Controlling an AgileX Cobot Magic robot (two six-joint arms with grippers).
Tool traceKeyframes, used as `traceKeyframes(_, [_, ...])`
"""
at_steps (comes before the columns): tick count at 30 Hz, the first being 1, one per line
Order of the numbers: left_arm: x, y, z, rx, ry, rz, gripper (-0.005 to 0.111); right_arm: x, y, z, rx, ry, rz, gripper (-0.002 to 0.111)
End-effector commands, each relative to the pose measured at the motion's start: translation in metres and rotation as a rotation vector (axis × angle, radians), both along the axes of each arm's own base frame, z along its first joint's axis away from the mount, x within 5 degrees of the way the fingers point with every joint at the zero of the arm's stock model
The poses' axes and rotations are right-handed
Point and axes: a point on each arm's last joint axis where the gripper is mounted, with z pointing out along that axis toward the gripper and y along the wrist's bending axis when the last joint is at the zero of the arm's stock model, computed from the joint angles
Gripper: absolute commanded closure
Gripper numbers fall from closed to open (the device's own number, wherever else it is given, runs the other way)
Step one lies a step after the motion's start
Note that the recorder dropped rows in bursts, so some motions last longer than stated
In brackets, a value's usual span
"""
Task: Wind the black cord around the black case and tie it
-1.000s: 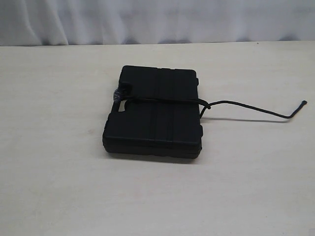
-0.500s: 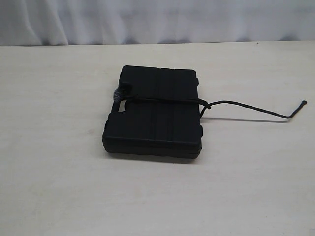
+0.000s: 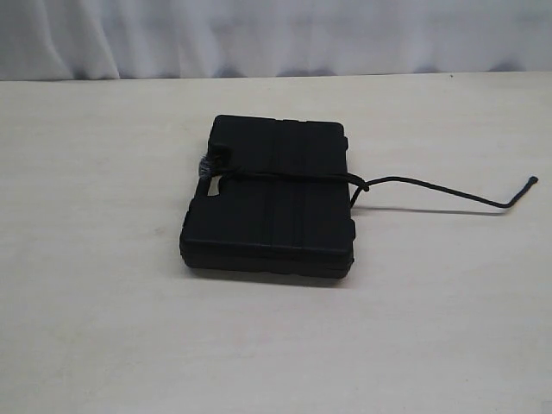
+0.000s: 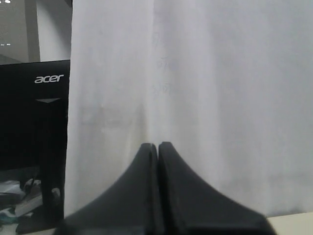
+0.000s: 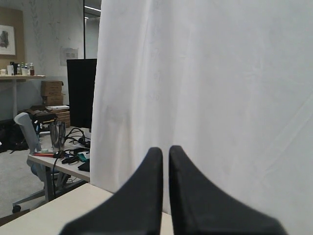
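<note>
The black case (image 3: pixel 272 207) lies flat on the beige table (image 3: pixel 103 328), near its middle. The black cord (image 3: pixel 285 176) runs across the lid from the handle cut-out to a knot (image 3: pixel 363 186) at the case's right edge. Its loose tail (image 3: pixel 448 191) trails right along the table to a small end (image 3: pixel 532 180). Neither arm shows in the exterior view. My left gripper (image 4: pixel 158 146) is shut with nothing in it and faces a white curtain. My right gripper (image 5: pixel 166 149) is shut too, its fingers a hair apart and holding nothing.
A white curtain (image 3: pixel 276 34) hangs behind the table's far edge. In the left wrist view a black Acer monitor (image 4: pixel 34 112) stands beside the curtain. The right wrist view shows an office desk (image 5: pixel 58 156) with clutter off to one side.
</note>
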Motion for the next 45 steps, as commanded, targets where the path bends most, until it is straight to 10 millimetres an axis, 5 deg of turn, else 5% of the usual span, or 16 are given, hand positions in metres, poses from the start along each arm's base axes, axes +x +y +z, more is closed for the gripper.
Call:
traceKeyframes(1, [0.001,0.001,-0.010,0.019,-0.005,0.020,0.107,-0.001,0.000,-0.002,0.004,0.007,0.002,0.104])
traceKeyframes(34, [0.004,0.003,-0.059,0.182,0.536,0.048,0.107,-0.001,0.000,-0.002,0.004,0.007,0.002,0.104])
traceKeyframes(45, [0.004,0.003,-0.060,0.182,0.544,0.048,0.107,-0.001,0.000,-0.002,0.004,0.007,0.002,0.104])
